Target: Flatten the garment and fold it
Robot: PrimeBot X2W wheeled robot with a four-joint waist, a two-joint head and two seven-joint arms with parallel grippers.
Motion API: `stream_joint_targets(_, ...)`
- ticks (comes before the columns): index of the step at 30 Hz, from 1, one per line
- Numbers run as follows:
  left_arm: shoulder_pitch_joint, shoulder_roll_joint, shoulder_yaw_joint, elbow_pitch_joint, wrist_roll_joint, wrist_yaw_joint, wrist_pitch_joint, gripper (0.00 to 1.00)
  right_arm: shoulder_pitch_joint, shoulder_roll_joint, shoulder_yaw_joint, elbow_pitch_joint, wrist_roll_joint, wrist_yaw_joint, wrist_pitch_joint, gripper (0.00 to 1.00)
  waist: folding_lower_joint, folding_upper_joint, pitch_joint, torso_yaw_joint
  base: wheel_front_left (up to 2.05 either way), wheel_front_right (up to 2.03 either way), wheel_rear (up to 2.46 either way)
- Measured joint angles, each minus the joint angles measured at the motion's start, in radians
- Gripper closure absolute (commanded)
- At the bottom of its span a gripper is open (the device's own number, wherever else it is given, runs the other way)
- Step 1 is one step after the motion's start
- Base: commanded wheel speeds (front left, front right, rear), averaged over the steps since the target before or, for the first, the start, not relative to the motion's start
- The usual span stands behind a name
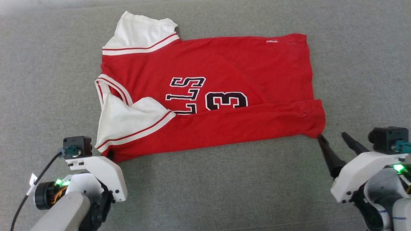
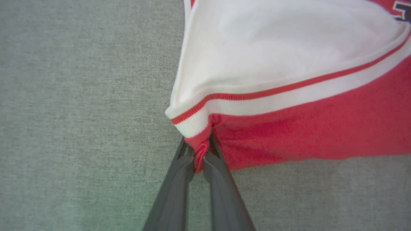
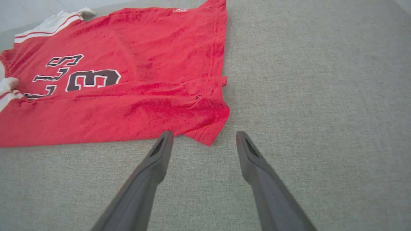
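Red shirt (image 1: 224, 64) spread on grey cloth surface (image 1: 205, 192), left gripper (image 2: 197, 144) clamped on shirt's near sleeve-side corner, right gripper (image 3: 204, 134) fingers apart just beside shirt's near hem corner

In the head view, the left end effector (image 1: 110, 156) is largely hidden behind its housing (image 1: 102, 173). A folded edge of the garment (image 1: 224, 64) covers the chest lettering (image 1: 192, 93) at 6 o'clock.

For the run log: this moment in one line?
left gripper: jaws shut on shirt corner | right gripper: jaws open at hem corner
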Motion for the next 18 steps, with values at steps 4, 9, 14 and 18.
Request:
stream_joint_targets(4, 0.001, -0.016, 0.004, -0.006, 0.001, -0.011, -0.054, 1.00, -0.015, 0.010, -0.078, 0.044, -0.011, -0.001, 0.047, 0.00, 0.0001, 0.0000, -0.008, 0.018, 0.00, 0.00, 0.00)
stream_joint_targets(9, 0.001, -0.035, 0.007, -0.049, 0.012, -0.028, -0.115, 1.00, -0.092, 0.017, -0.119, 0.137, -0.017, -0.001, 0.096, 0.00, 0.0000, 0.0000, -0.031, 0.052, 0.00, 0.00, 0.00)
stream_joint_targets(14, 0.004, -0.032, 0.004, -0.120, 0.035, -0.026, -0.139, 1.00, -0.174, 0.023, -0.134, 0.278, -0.076, -0.001, 0.120, 0.00, 0.0000, 0.0000, -0.048, 0.085, 0.00, 0.00, 0.00)
stream_joint_targets(18, 0.004, -0.031, -0.006, -0.145, 0.046, -0.026, -0.142, 1.00, -0.217, 0.022, -0.146, 0.396, -0.122, -0.001, 0.120, 0.00, 0.0000, 0.0000, -0.053, 0.109, 0.00, 0.00, 0.00)
